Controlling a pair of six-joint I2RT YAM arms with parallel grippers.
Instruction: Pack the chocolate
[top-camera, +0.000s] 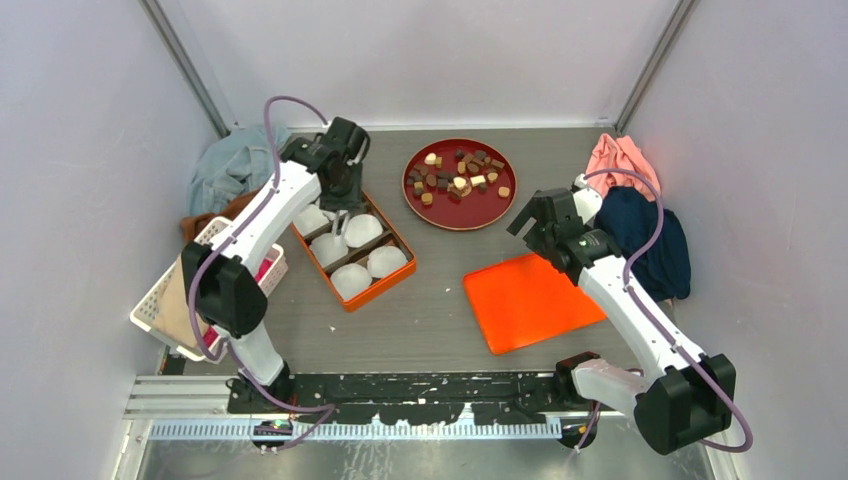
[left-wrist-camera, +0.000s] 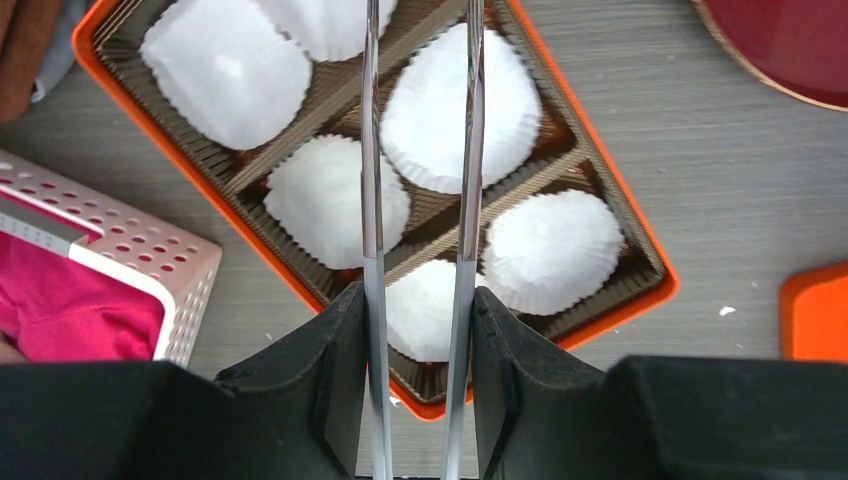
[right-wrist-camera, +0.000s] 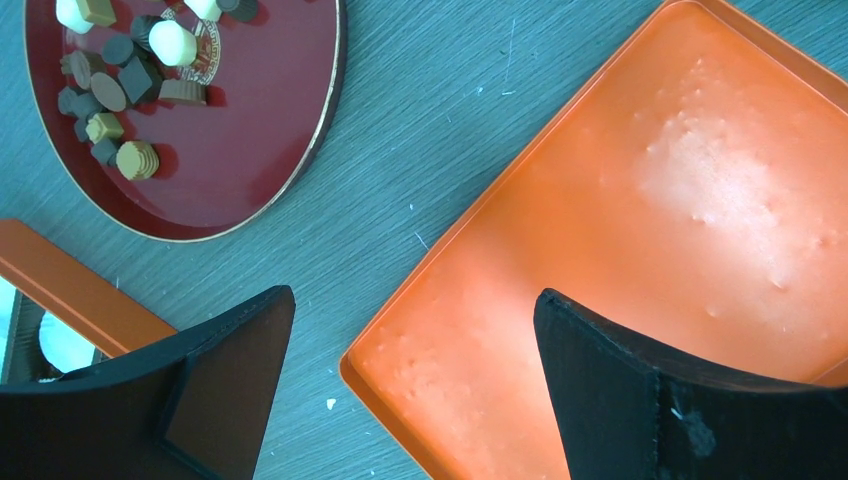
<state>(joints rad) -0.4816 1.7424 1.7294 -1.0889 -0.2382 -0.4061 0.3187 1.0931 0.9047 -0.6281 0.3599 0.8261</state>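
The chocolate (top-camera: 460, 178) is several tiny dark, light brown and cream pieces on a round red plate (top-camera: 430, 215) at the back centre. It also shows in the right wrist view (right-wrist-camera: 120, 90) on that plate (right-wrist-camera: 260, 130). An orange box (top-camera: 375, 290) with white paper cups (top-camera: 362, 230) stands left of the plate. My left gripper (top-camera: 340, 195) hangs over the box (left-wrist-camera: 600, 320), shut on metal tweezers (left-wrist-camera: 370, 150) whose arms stand apart over a cup (left-wrist-camera: 455, 110); their tips are out of view. My right gripper (top-camera: 530, 225) is open and empty over the corner of the orange lid (right-wrist-camera: 650, 250).
A perforated white basket (top-camera: 165, 300) with pink contents sits at the left edge, close to the box. A blue garment (top-camera: 225, 170) lies back left; pink cloth (top-camera: 620, 160) and navy cloth (top-camera: 650, 240) lie on the right. Walls close in on three sides.
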